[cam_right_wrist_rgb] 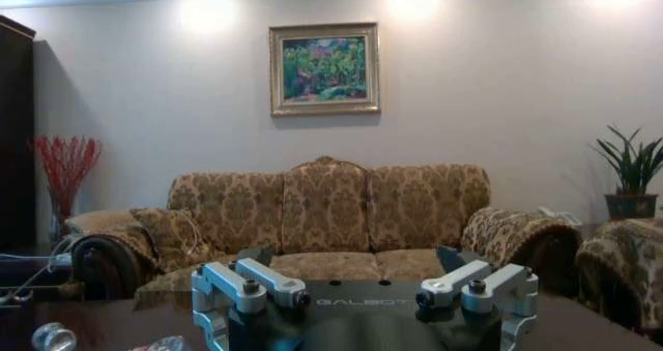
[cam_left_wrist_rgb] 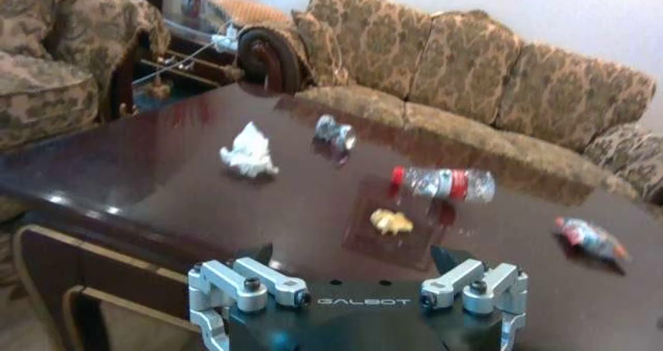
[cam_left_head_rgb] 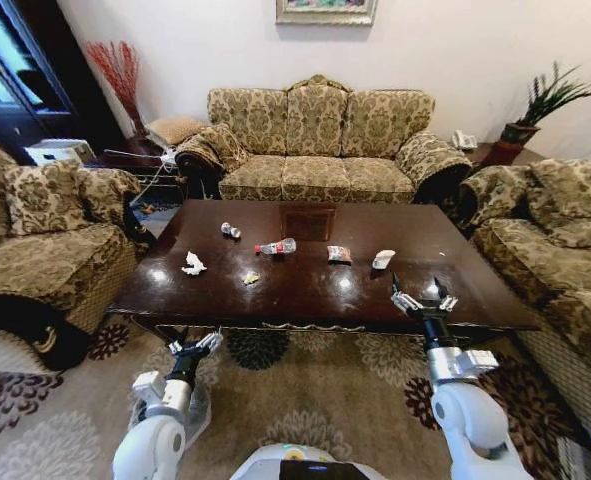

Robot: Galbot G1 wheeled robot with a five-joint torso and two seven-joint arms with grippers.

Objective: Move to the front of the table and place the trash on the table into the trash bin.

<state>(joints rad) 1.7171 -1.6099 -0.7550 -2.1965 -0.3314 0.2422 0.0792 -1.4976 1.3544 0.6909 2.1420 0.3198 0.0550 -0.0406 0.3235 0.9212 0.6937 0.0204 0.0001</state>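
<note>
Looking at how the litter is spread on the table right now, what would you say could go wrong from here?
1. The plastic bottle lies on its side on the glossy table; a nudge may roll it away.
2. The crumpled paper and the small yellow scrap are slight and could slip from a grasp.
3. The left gripper hangs low beside the table's near edge and may strike it when rising. The right gripper hovers open over the edge.

Patterned sofa (cam_left_head_rgb: 320,140), framed painting (cam_right_wrist_rgb: 324,68), potted plant (cam_left_head_rgb: 545,105), red branches (cam_left_head_rgb: 118,72).

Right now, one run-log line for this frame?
left gripper: open, low before table | right gripper: open, over front edge | trash: bottle, paper, wrapper untouched
</note>
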